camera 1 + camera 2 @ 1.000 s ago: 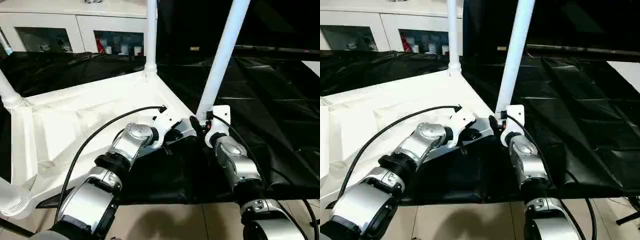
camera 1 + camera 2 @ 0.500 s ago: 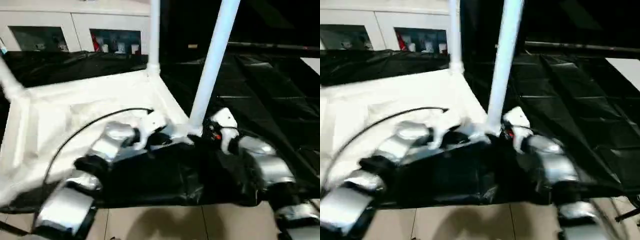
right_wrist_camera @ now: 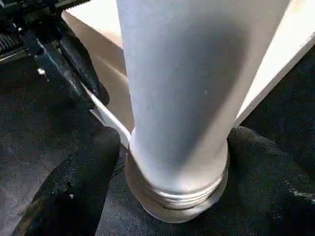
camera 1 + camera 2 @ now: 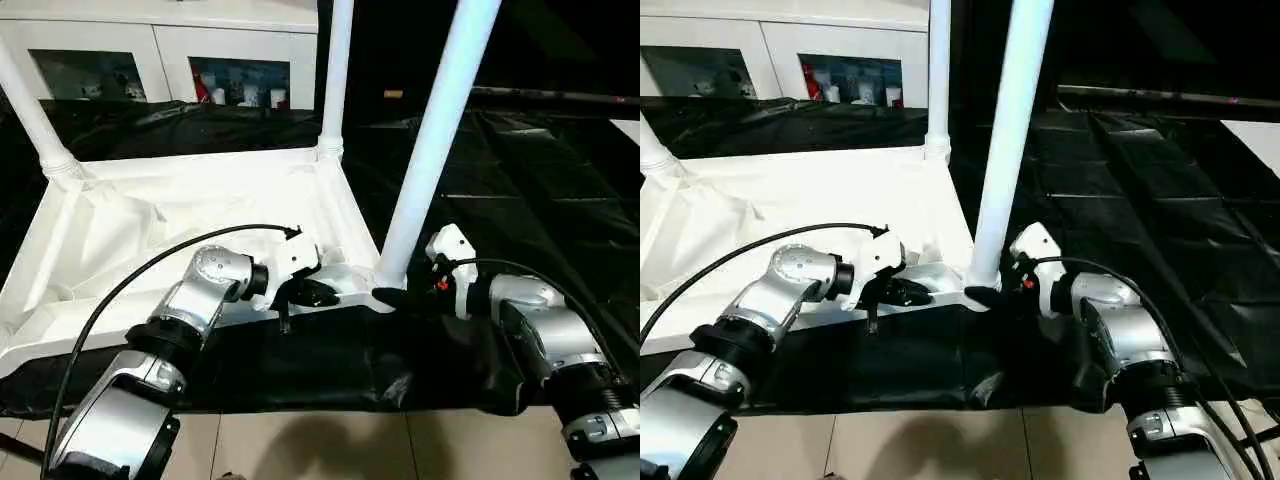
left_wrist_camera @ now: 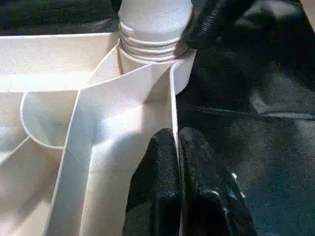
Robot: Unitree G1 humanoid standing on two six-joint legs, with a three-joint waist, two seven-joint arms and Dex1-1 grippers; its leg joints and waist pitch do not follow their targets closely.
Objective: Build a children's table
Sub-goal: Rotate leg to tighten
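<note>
Nearest, left gripper (image 5: 178, 162) is clenched on the table's (image 4: 150, 215) near rim wall, w/ table upside down on the black cloth (image 4: 560, 190). Right gripper (image 3: 162, 162) straddles the near-corner leg (image 4: 430, 140) at its base, fingers spread. Far-edge legs stand upright.

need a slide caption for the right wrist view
Right gripper fingers straddle the base of a white table leg; left gripper pinches the tabletop's rim nearby.
</note>
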